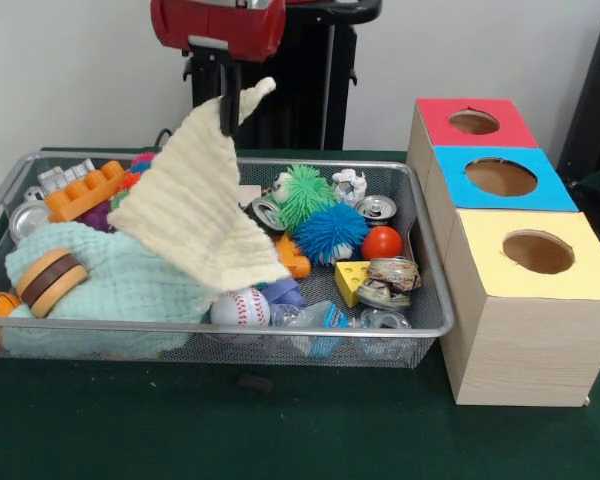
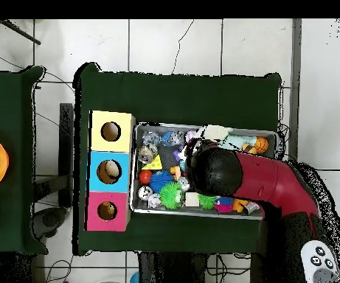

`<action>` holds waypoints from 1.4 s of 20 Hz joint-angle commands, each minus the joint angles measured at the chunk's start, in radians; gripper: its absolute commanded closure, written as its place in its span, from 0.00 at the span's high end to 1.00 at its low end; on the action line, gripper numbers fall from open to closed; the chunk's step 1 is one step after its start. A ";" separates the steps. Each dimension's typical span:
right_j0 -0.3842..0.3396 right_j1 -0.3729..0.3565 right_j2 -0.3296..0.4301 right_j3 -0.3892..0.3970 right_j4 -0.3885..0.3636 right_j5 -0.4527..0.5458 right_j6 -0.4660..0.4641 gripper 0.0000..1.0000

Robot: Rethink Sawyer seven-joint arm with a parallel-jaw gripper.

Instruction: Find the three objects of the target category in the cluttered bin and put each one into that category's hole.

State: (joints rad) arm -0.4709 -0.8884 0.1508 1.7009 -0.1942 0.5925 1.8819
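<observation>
Three holes wait at the right of the front view, one each in the red box [image 1: 472, 122], the blue box [image 1: 500, 178] and the yellow box [image 1: 536, 252], lined up beside the wire bin [image 1: 432, 330] on the green bench [image 1: 180, 430]. At upper centre I have the hand [image 1: 228, 118] clenched on a corner of the cream cloth [image 1: 200, 210], which hangs down from it over the left half of the bin, above the mint towel [image 1: 120, 285]. I read this as the searching step: the cover is being peeled off to expose what lies beneath, and nothing is yet bound for a hole. Right of the cloth I can see a blue spiky ball [image 1: 330, 232], a green spiky ball [image 1: 305, 192], a red ball [image 1: 382, 242], a baseball [image 1: 240, 308] and a cheese wedge [image 1: 352, 280]. Next, I judge, the cloth wants dropping aside so a target can be picked. Print on the crushed can [image 1: 392, 280] is too small to read. From overhead the red arm [image 2: 276, 184] covers the bin's middle and hides the hand; the three boxes sit at the bin's left edge, and I see no legible writing.
</observation>
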 commanded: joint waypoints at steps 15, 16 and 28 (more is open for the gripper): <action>-0.123 0.071 0.159 0.080 -0.114 -0.129 -0.104 0.00; -0.130 0.070 0.164 0.078 -0.116 -0.124 -0.109 0.00; -0.094 -0.014 0.135 0.182 -0.137 -0.140 0.021 0.00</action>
State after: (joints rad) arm -0.6070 -0.8721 0.2465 1.7477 -0.2900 0.4835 1.8819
